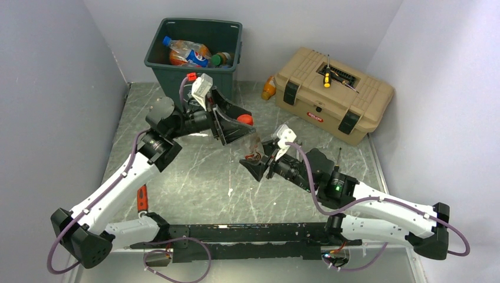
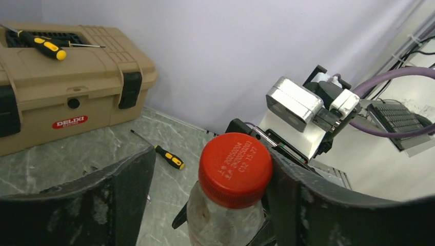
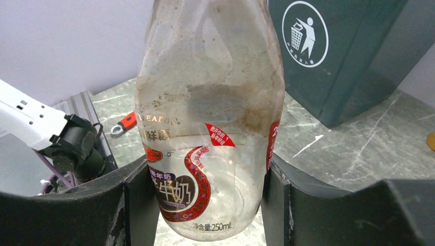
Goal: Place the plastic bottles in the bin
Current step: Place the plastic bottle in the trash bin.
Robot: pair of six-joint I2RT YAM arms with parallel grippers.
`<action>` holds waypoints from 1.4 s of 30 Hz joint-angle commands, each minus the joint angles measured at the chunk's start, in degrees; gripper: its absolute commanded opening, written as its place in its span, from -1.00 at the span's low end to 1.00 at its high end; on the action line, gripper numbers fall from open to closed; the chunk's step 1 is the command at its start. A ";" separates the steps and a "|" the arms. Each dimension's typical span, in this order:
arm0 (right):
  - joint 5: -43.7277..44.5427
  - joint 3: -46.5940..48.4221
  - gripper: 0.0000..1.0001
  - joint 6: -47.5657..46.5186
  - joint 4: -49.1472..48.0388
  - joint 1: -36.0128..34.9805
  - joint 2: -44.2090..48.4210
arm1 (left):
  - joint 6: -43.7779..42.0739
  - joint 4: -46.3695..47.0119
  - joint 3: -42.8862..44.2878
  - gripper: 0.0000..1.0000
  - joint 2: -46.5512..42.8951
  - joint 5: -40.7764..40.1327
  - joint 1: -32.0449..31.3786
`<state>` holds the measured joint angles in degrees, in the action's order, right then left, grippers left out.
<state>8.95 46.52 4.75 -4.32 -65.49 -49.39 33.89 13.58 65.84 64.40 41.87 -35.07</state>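
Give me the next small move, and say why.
Probably close the left gripper on the red cap: its jaws straddle it with a gap on one side, while the right gripper clamps the bottle, short of the bin.

White-shelled arms (image 1: pixel 112 197) with black joints (image 1: pixel 162 127), looping purple cables (image 1: pixel 311 187) and a green light (image 1: pixel 337 190).

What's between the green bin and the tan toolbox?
One small orange bottle sits between the green bin and the tan toolbox, in the top view.
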 commanded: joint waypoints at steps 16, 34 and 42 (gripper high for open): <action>6.43 2.62 1.00 5.63 8.69 -0.24 5.20 | -21.87 -15.86 15.21 -1.00 -1.53 -21.40 1.70; 9.71 -14.31 1.00 17.20 7.49 -0.25 18.07 | -16.39 2.58 50.48 -1.00 38.51 -7.63 26.02; 14.59 -15.81 1.00 17.34 10.54 -0.22 22.07 | -8.53 1.36 56.06 -1.00 51.31 -4.55 25.85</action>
<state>20.49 31.33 21.26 7.09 -65.52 -29.80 20.40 11.68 118.89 114.76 33.80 -8.95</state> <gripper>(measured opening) 0.997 0.461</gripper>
